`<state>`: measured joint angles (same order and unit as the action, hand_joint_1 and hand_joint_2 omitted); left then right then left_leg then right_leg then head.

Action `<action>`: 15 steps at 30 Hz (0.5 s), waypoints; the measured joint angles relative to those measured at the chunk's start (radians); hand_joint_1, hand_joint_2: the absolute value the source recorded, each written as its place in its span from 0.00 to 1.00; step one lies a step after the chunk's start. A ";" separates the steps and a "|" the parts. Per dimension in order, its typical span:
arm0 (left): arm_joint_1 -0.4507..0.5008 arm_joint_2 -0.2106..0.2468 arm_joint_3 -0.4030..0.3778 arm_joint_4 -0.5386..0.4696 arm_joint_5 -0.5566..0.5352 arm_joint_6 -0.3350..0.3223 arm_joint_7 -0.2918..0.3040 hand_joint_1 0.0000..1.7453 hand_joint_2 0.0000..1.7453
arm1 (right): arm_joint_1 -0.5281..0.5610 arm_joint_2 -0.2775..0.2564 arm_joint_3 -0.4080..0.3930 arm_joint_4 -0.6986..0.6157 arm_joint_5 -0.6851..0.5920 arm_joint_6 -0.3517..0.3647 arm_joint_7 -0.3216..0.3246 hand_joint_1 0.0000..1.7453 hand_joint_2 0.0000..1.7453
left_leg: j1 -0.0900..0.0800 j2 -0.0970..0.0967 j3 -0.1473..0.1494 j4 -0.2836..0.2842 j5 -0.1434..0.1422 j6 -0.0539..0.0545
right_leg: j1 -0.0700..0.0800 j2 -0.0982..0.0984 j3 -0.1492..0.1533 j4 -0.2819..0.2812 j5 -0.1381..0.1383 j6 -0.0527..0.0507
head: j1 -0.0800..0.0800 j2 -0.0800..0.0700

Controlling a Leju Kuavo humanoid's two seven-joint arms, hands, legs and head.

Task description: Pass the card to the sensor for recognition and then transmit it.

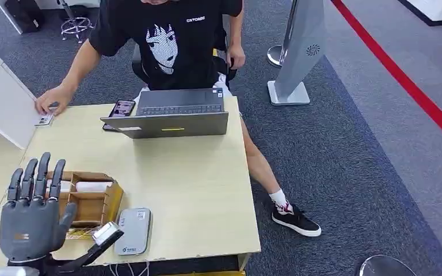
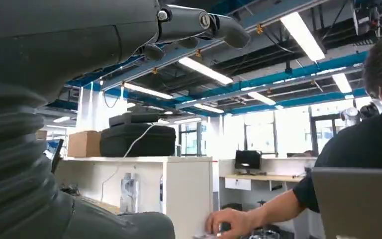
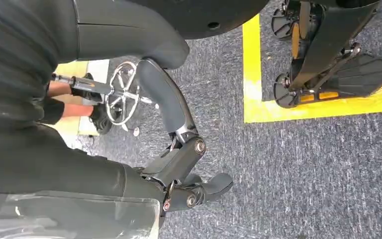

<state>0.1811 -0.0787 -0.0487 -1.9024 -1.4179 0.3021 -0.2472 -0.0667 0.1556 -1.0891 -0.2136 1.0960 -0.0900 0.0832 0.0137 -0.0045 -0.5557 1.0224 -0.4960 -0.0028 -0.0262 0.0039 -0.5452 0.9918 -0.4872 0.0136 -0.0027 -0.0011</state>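
Left hand (image 1: 31,215) raised above desk (image 1: 195,190), fingers spread, holding nothing. Right hand (image 3: 179,164) hangs, open, fingers loosely curled, nothing held. Card location: cannot tell. Judged light, stiff, slippery; pinch by edges.

Pale wooden surface (image 1: 195,190) carries a grey laptop (image 1: 172,118), a phone (image 1: 121,108) beside it, a wooden compartment box (image 1: 92,201), a grey sensor (image 1: 133,231).

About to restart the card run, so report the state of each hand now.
Left hand: open, fingers spread upright, holding nothing.
Right hand: hanging over the carpet, fingers loosely curled, nothing visible in it; it is open.
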 joint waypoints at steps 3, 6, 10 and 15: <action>0.082 0.045 -0.058 -0.016 -0.048 0.015 0.034 0.00 1.00 | 0.000 0.003 -0.017 0.000 -0.029 -0.011 -0.001 0.00 1.00 | 0.000 0.001 0.000 0.000 -0.001 0.000 | 0.000 0.001 -0.001 0.000 0.000 0.000 | 0.000 0.000; 0.182 0.098 -0.128 -0.031 -0.061 0.069 0.137 0.00 1.00 | 0.001 0.007 -0.037 0.000 -0.043 -0.024 0.000 0.00 1.00 | 0.000 0.002 0.000 0.000 -0.002 0.000 | 0.000 0.002 -0.001 0.000 -0.003 0.001 | 0.000 0.000; 0.230 0.140 -0.185 -0.032 -0.056 0.058 0.204 0.00 1.00 | -0.001 0.014 -0.056 0.000 -0.047 -0.027 -0.001 0.00 1.00 | 0.000 0.001 0.000 0.000 -0.003 0.001 | 0.000 0.000 0.000 0.000 -0.003 0.002 | 0.000 0.000; 0.242 0.156 -0.192 -0.014 -0.048 0.049 0.228 0.00 1.00 | -0.002 0.016 -0.067 0.000 -0.046 -0.028 -0.003 0.00 1.00 | 0.000 0.001 0.000 0.000 -0.003 0.001 | 0.000 0.000 0.001 0.000 -0.003 0.002 | 0.000 0.000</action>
<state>0.4235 0.0771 -0.2411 -1.9165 -1.4656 0.3513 -0.0194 -0.0683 0.1717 -1.1559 -0.2136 1.0502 -0.1179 0.0801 0.0137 -0.0039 -0.5555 1.0223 -0.4985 -0.0022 -0.0262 0.0040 -0.5446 0.9916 -0.4901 0.0154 -0.0027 -0.0011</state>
